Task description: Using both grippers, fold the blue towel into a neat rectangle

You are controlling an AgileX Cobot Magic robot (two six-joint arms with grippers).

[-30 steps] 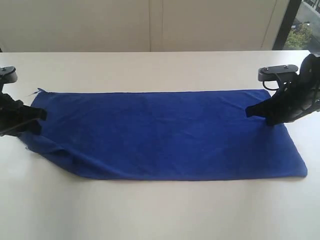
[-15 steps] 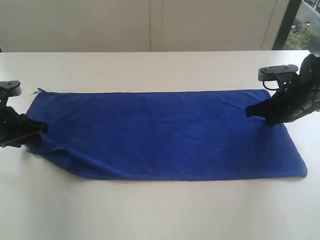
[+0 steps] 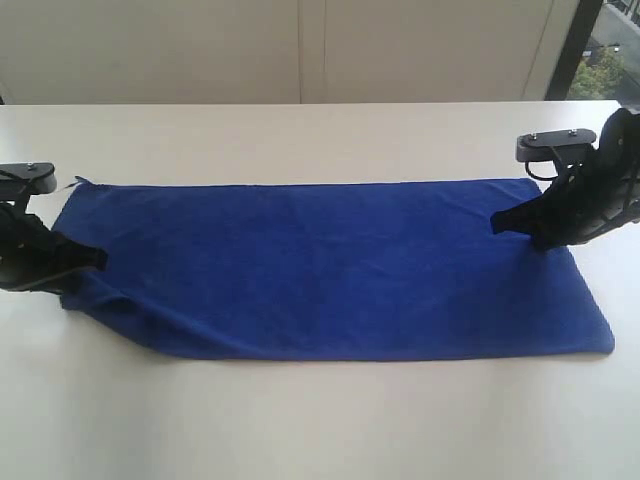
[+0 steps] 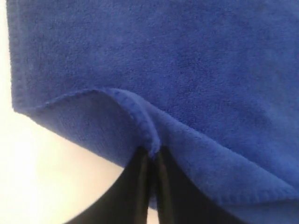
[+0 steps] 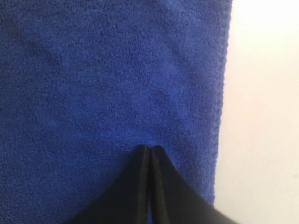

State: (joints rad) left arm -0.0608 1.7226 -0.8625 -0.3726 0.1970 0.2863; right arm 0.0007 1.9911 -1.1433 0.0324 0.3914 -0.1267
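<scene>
Toward the left edge of the table (image 3: 300, 420), the left gripper (image 3: 98, 258) pinched shut on the blue towel (image 3: 330, 270) (a raised hem ridge); the right gripper (image 3: 496, 222), jaws together, touched its opposite end.

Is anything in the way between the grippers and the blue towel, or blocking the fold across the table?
Nothing visible. The left gripper pinches a raised hem ridge of the blue towel at one end. The right gripper is closed with its tips on the other end. No other object shows on the table.
</scene>
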